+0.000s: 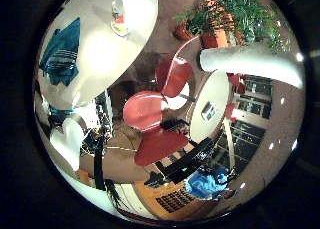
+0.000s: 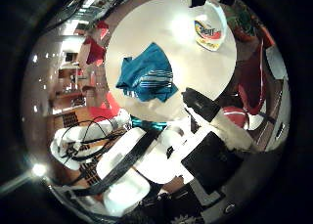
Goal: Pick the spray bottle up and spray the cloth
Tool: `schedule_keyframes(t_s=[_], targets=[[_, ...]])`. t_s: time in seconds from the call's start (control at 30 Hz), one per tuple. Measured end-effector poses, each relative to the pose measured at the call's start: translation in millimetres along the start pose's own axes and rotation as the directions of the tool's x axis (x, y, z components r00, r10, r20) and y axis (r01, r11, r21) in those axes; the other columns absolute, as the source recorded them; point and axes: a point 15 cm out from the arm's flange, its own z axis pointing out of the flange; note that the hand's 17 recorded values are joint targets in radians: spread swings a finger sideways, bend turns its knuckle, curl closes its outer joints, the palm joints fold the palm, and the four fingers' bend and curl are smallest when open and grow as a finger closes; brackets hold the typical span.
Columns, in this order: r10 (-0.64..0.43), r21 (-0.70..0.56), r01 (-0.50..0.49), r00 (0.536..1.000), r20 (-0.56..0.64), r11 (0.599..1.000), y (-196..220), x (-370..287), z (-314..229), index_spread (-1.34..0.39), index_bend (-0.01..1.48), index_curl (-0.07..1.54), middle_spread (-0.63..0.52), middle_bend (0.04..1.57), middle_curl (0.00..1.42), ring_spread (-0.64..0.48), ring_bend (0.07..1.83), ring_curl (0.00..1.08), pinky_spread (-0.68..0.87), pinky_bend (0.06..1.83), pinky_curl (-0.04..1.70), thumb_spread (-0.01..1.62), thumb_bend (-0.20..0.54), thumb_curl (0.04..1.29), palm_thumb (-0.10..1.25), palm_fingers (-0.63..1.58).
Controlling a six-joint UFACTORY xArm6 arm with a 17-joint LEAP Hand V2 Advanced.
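A white spray bottle (image 2: pixel 208 29) with a coloured label stands near the far edge of a round white table (image 2: pixel 186 63). A teal striped cloth (image 2: pixel 147 73) lies crumpled on the same table, a short way from the bottle. My hand (image 2: pixel 161 156) is off the table's near edge, away from both, its white and black fingers relaxed with nothing between them. The little finger side palm view shows the bottle (image 1: pixel 121 19), the cloth (image 1: pixel 62 51) and one straight white pillar (image 1: pixel 250 61).
Red chairs (image 1: pixel 150 109) stand on the floor beside the table. A second small round table (image 1: pixel 212 99) and a potted plant (image 1: pixel 225 14) lie beyond them. More red seats (image 2: pixel 93 53) stand at the room's far side.
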Motion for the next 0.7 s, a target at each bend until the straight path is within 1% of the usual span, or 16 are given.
schedule_keyframes(t_s=[0.13,0.3,0.4,0.5,0.57,0.7], targets=[[0.017,0.014,-0.017,1.000,0.010,1.000,-3.9,2.8,-4.4,-0.37,0.18,0.34,-0.02,0.23,0.36,0.23,0.19,0.19,0.47,0.20,0.29,1.10,-0.018,0.30,0.80,0.35],[0.101,0.018,-0.102,0.994,0.050,0.995,0.6,26.3,-1.9,-0.36,0.18,0.34,-0.02,0.24,0.36,0.23,0.19,0.19,0.47,0.20,0.29,1.10,-0.022,0.30,0.78,0.35],[0.166,0.050,-0.173,0.979,0.121,0.984,2.3,41.1,-0.2,-0.36,0.18,0.33,-0.02,0.24,0.36,0.23,0.19,0.19,0.47,0.21,0.29,1.10,-0.018,0.30,0.78,0.35],[0.222,0.098,-0.245,0.955,0.198,0.965,2.4,57.4,-5.8,-0.35,0.18,0.33,-0.02,0.25,0.36,0.23,0.19,0.19,0.47,0.21,0.29,1.10,-0.019,0.30,0.78,0.35],[0.254,0.112,-0.283,0.942,0.219,0.952,7.0,69.8,-10.0,-0.35,0.18,0.34,-0.02,0.26,0.36,0.23,0.19,0.19,0.48,0.21,0.29,1.10,-0.019,0.30,0.78,0.35],[0.288,0.115,-0.321,0.929,0.232,0.940,16.0,84.7,-9.4,-0.35,0.18,0.34,-0.02,0.25,0.36,0.23,0.19,0.19,0.47,0.22,0.29,1.10,-0.019,0.30,0.78,0.36]])
